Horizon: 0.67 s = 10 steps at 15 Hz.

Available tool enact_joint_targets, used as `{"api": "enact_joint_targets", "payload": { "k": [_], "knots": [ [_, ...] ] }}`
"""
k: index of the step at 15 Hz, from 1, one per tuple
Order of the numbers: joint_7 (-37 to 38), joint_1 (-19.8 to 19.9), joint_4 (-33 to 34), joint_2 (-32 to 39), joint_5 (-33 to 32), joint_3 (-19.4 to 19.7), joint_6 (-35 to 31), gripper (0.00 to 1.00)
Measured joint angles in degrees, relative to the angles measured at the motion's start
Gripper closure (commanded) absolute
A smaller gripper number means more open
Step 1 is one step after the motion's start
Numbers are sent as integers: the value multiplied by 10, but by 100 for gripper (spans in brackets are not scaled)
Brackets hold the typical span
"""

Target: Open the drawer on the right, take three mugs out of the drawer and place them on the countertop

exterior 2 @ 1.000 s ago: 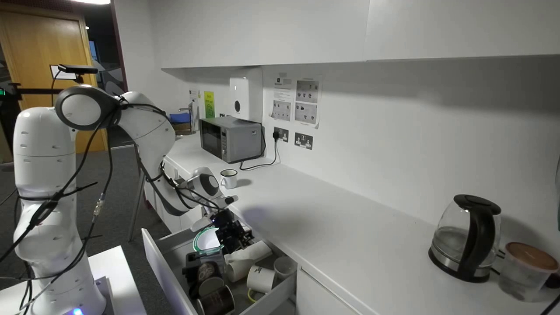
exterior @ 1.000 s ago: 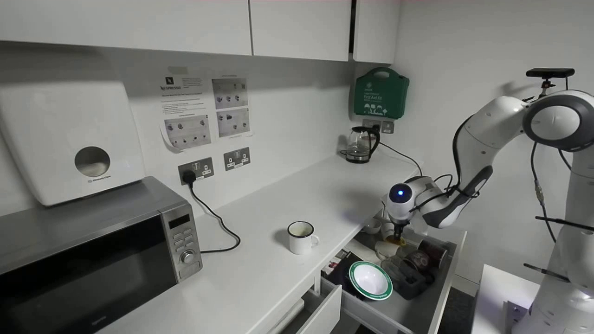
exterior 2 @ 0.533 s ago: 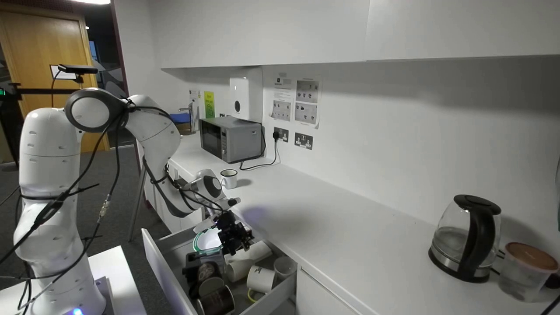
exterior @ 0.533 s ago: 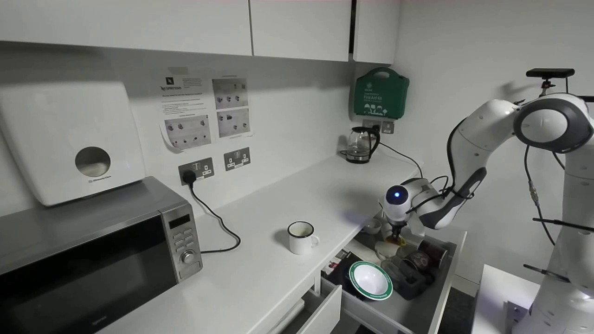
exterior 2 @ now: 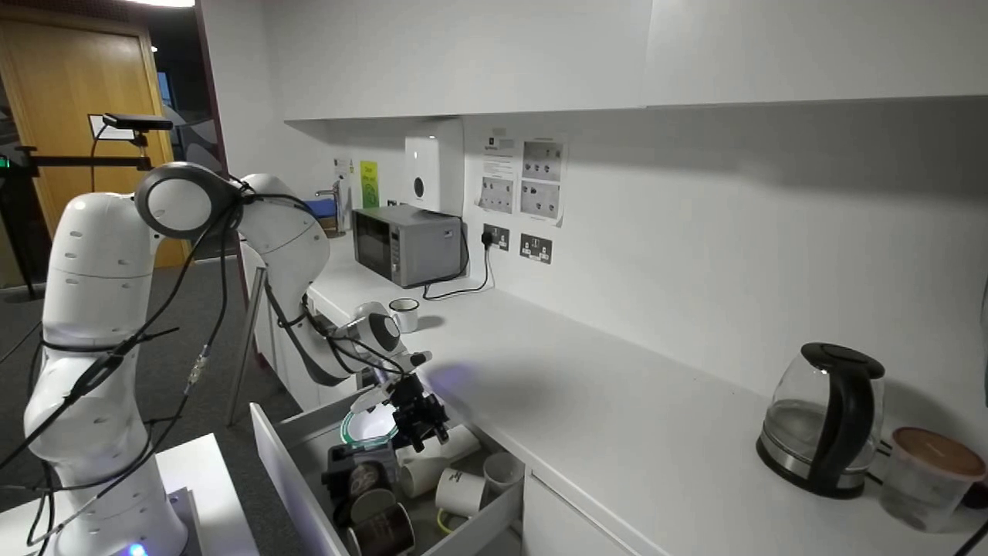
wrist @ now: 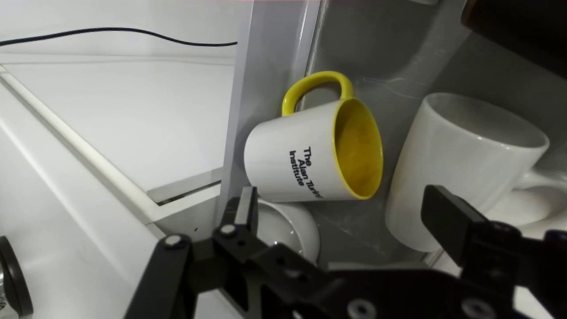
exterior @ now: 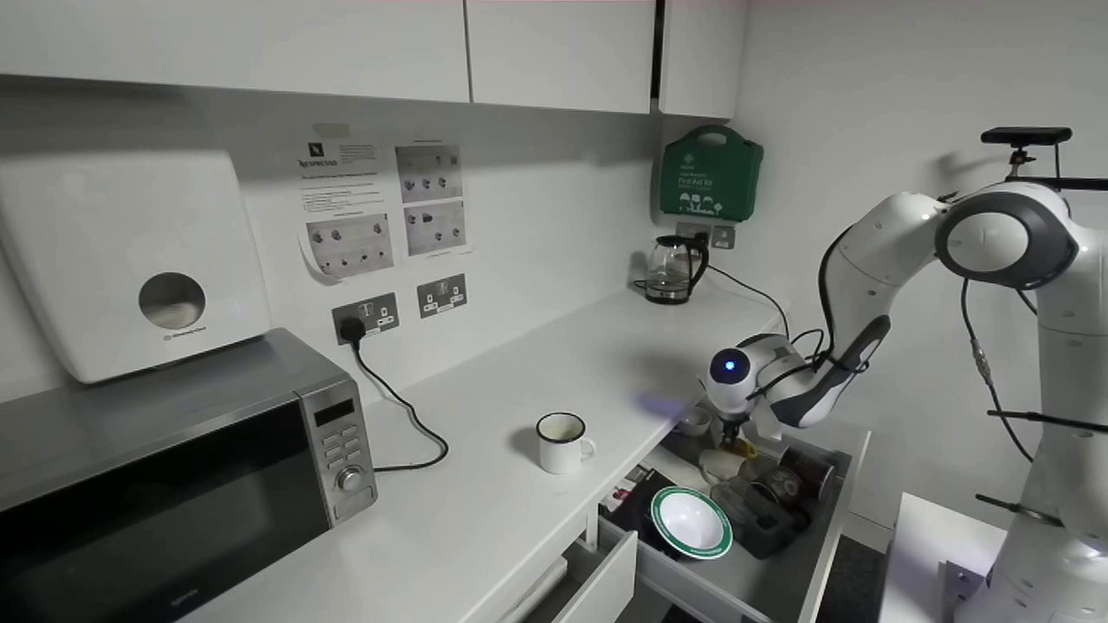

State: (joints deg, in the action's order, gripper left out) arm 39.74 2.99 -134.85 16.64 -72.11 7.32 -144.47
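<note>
The drawer (exterior: 835, 538) stands pulled out, with mugs lying inside. A white mug with a yellow inside and yellow handle (wrist: 301, 153) rests on its side against the drawer wall. Beside it is a plain white mug (wrist: 447, 177). On the countertop (exterior 2: 587, 409) a white mug with a dark rim (exterior: 563, 447) stands upright. My gripper (wrist: 340, 199) is open above the drawer, its fingers wide apart with nothing held between them. In the wrist view one finger overlaps the plain white mug; the yellow-lined mug sits ahead of the gap. Whether anything is touched cannot be told.
In the drawer also lie a green-rimmed bowl (exterior: 691, 523), dark mugs (exterior 2: 384, 531) and a small white bowl (wrist: 288, 228). Another drawer (exterior: 606, 580) to the left is partly out. The kettle (exterior 2: 822, 421) and microwave (exterior: 173, 484) stand on the countertop.
My arm has shifted a little towards the countertop side above the drawer, and its elbow has come down slightly. The jaws stay open; the mugs and drawer have not moved.
</note>
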Motion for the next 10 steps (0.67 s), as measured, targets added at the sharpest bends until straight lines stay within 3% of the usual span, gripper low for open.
{"api": "enact_joint_targets", "payload": {
  "k": [10],
  "knots": [
    [0,0,21,28,-57,1,1,0]
  ]
}}
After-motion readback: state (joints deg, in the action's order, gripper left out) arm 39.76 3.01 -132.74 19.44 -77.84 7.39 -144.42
